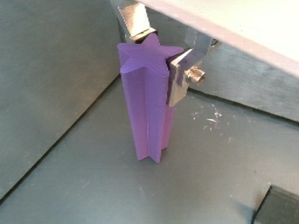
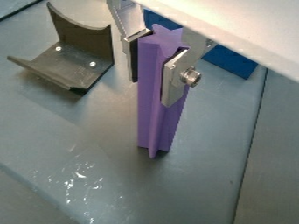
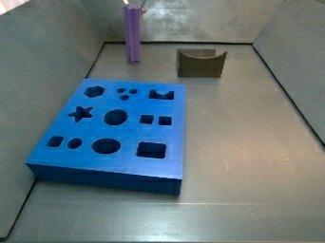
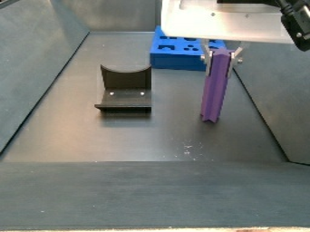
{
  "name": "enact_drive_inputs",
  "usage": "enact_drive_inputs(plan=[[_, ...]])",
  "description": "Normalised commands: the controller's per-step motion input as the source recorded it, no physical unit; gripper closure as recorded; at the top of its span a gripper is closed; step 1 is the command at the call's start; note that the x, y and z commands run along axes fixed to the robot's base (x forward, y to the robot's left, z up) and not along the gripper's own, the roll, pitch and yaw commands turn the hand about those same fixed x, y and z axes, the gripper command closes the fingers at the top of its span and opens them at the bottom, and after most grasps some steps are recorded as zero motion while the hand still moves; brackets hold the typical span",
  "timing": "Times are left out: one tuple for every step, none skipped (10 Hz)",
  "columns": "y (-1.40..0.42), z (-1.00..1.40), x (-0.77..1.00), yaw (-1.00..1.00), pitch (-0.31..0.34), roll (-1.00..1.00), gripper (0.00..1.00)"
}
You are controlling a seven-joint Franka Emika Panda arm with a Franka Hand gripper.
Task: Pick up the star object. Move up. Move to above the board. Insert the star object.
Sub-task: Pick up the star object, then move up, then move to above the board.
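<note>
Wrist views: my gripper has its jaws clamped on the top end of the star object, upright, so the star end faces down for insertion; its foot looks at or just off the table.

Side views: star object stands in the far corner, well apart from the board. Olive block sits clear of it.

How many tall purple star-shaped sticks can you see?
1. The tall purple star-shaped prism stands upright beyond the thick blue board with holes, and the gripper clamps its top. None looks hidden.
</note>
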Motion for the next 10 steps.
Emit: enact_drive_inputs(plan=[[0.00,0.00,0.00,0.00,0.000,0.00,1.00],[0.00,0.83,0.00,0.00,0.000,0.00,1.00],[0.00,0.83,-0.05,-0.03,0.052,0.00,1.00],[0.00,0.74,-0.07,-0.03,0.073,0.01,1.00],[0.01,0.61,-0.05,-0.03,0.075,0.02,1.00],[0.01,0.41,-0.03,-0.02,0.080,0.05,1.00],[0.01,0.25,-0.01,-0.01,0.086,0.06,1.00],[-0.14,1.00,0.25,0.07,0.143,-0.02,1.00],[-0.15,1.00,0.26,0.07,0.161,-0.02,1.00],[-0.14,1.00,0.24,0.06,0.166,-0.02,1.00]])
